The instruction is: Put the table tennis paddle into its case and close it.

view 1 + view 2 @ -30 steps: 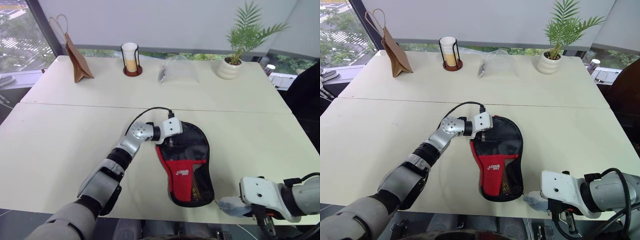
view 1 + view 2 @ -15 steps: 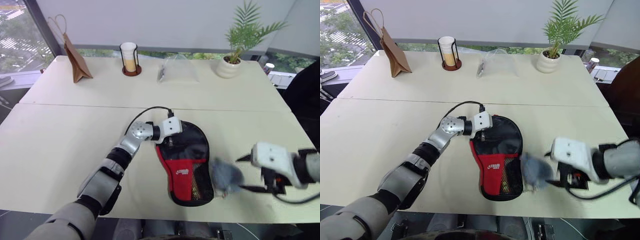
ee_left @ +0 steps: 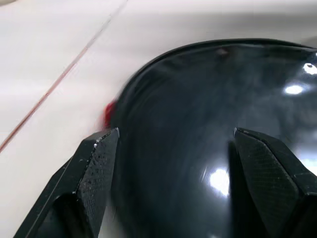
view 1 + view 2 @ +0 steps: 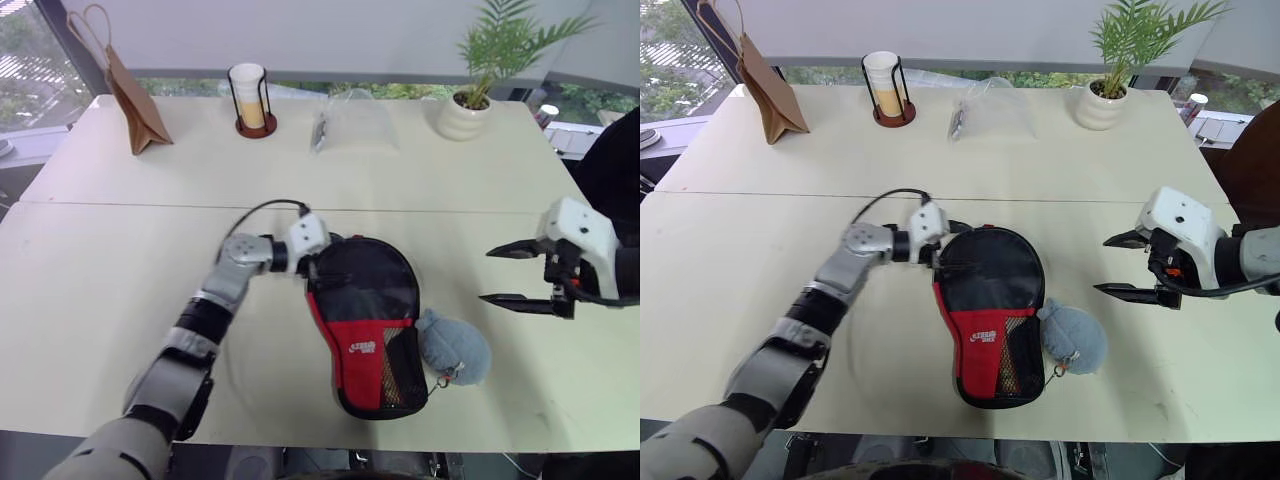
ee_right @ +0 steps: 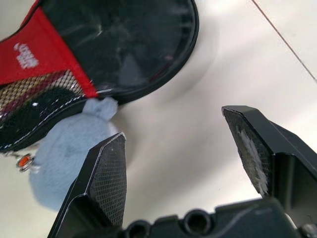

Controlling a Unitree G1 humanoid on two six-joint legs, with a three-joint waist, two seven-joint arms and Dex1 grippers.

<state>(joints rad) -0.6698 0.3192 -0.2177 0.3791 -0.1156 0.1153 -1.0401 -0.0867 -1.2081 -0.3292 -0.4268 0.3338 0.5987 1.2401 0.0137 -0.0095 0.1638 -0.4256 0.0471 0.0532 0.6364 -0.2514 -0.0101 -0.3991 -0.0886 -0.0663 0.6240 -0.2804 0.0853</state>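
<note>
The soft black fabric case [image 4: 368, 325], paddle-shaped with a red panel and mesh pocket, lies mid-counter [image 4: 120, 260]. The left tool [image 3: 168, 163] stands open at its round top. A fuzzy grey ball [image 4: 455, 346] touches its 3 o'clock edge. The right tool [image 4: 505, 275] hangs open, empty.

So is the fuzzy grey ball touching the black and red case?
Touching. In the right wrist view, the grey ball presses right against the edge of the case, with no table showing between them.
</note>
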